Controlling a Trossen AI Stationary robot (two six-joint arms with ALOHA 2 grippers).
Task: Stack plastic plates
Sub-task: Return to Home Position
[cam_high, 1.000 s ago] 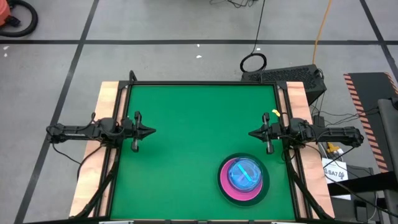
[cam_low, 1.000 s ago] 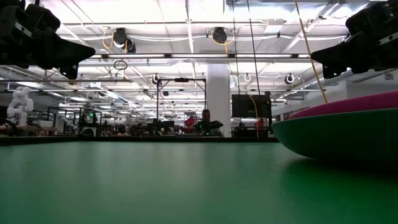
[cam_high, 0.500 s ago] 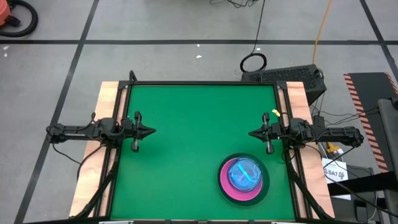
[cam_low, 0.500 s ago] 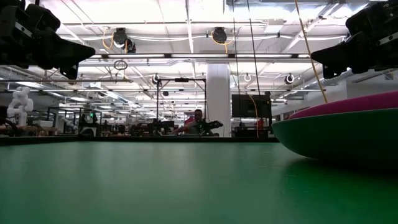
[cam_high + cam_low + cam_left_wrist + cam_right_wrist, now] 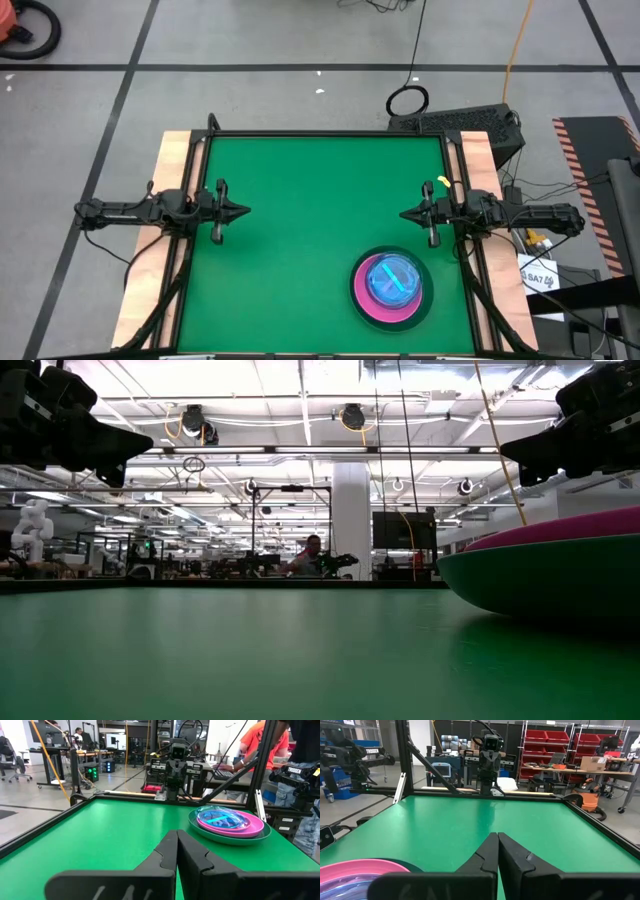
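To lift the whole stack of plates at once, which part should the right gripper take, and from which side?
Probably the rim of the large dark plate at the bottom: it juts out past the pink plate and carries all the others. Come from the edge facing the right gripper, shut and nearer than the left gripper.

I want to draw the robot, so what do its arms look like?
Both arms are long, thin and nearly black. The left gripper and right gripper each end in two pointy black fingers, like a beak. Thin black cables trail from the arms, and a small yellow bit sits by the right one.
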